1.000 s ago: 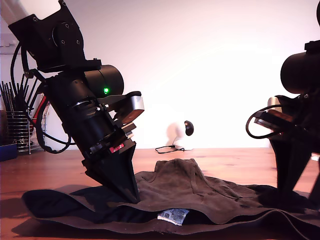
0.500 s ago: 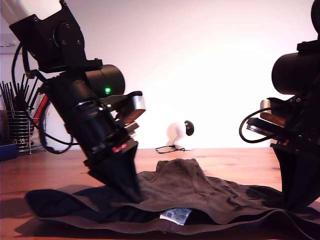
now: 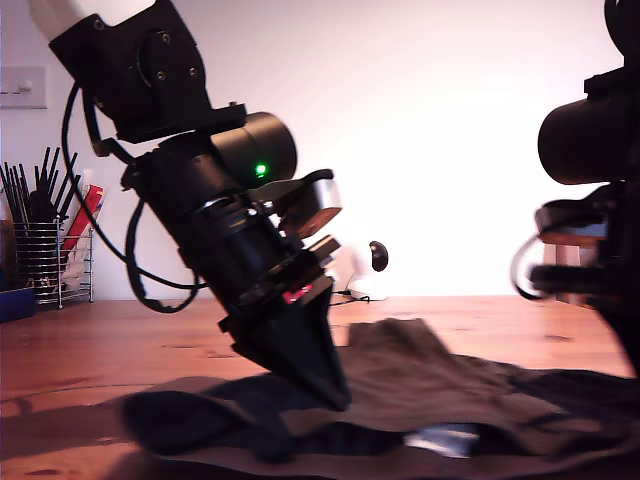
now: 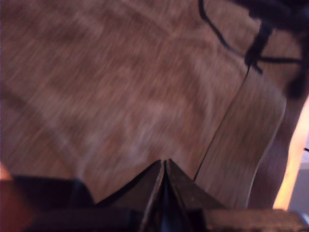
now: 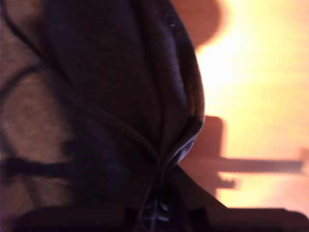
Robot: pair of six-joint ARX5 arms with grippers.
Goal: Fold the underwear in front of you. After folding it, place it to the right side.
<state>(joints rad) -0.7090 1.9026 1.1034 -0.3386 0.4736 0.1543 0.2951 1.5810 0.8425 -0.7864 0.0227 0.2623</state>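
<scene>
We see a dark brown, soft cloth pair of underwear (image 3: 420,375) lying low and spread out on a brown wooden table (image 3: 100,350). In the exterior view it runs from well left of the middle all the way to the exterior view's right edge. It has a small hump in the middle, and a small white label (image 3: 440,440) shows at its front edge, too blurry to read. My first gripper (image 3: 335,395) is black and pointed. It leans down from the exterior view's upper left, and its tip is pushed into the cloth near the underwear's left part in that view. In the first wrist view the 2 fingers of my first gripper (image 4: 164,166) are pressed tight together with a fold of the underwear (image 4: 120,96) caught at the tip. A long seam runs across the cloth just beside them. A small green light (image 3: 262,170) glows on that arm. The other big black arm (image 3: 590,140) stands at the exterior view's right edge, and we cannot see its tip there. In the second wrist view my second gripper (image 5: 157,193) has its fingers closed on the hemmed edge of the underwear (image 5: 96,96), and the cloth bunches in toward them. Bright bare table (image 5: 260,96) shows just past that edge. Far back at the exterior view's left, a wire basket (image 3: 45,260) holds dark sticks, and a white wall switch (image 3: 22,87) sits above it.
</scene>
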